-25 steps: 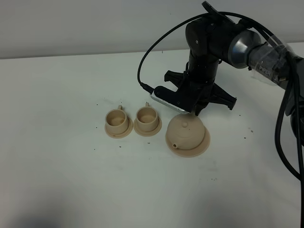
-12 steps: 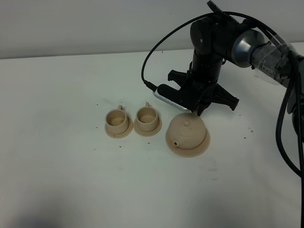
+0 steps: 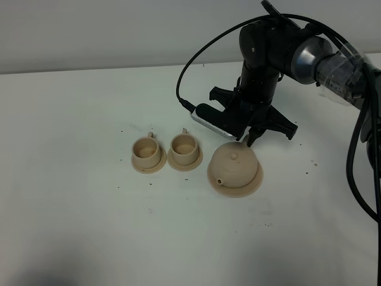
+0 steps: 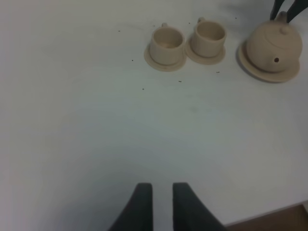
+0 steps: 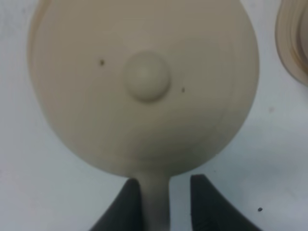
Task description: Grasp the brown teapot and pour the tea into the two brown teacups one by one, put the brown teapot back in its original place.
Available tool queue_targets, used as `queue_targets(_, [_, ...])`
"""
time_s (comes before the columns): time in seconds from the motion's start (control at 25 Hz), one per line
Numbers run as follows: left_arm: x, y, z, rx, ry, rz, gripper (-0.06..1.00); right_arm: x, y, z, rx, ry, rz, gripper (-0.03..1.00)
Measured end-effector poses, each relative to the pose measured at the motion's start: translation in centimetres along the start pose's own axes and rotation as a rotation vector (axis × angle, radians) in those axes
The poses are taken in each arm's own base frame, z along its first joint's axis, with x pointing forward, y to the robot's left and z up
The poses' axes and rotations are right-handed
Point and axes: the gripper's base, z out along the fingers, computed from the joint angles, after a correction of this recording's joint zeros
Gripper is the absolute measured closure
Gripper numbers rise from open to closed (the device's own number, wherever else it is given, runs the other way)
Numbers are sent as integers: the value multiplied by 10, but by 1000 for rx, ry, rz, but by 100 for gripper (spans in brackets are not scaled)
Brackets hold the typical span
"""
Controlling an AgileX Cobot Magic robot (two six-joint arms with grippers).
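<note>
Where brown teapot (image 3: 234,167) stands, right claw (image 5: 164,183) parted astride its handle (image 5: 155,199), left claw (image 4: 162,187) narrow, empty.

Teapot (image 3: 234,167), leftmost teacup (image 3: 146,150), middle teacup (image 3: 184,146): plain beige-tan; two dark dots on teapot's top. Counter (image 3: 89,226) white, scattered dark specks. Right tool (image 3: 248,140) black

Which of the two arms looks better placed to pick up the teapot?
Right. The right gripper has open jaws on either side of the handle of the teapot; the left gripper hangs over the table, far from it.
</note>
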Motion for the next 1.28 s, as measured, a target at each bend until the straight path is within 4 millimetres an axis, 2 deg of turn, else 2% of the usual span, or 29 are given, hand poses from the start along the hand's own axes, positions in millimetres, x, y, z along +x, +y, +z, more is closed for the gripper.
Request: queue_targets(1.28, [0,0,0,0,0,-1,82,3,2,0,-19,40,141,70])
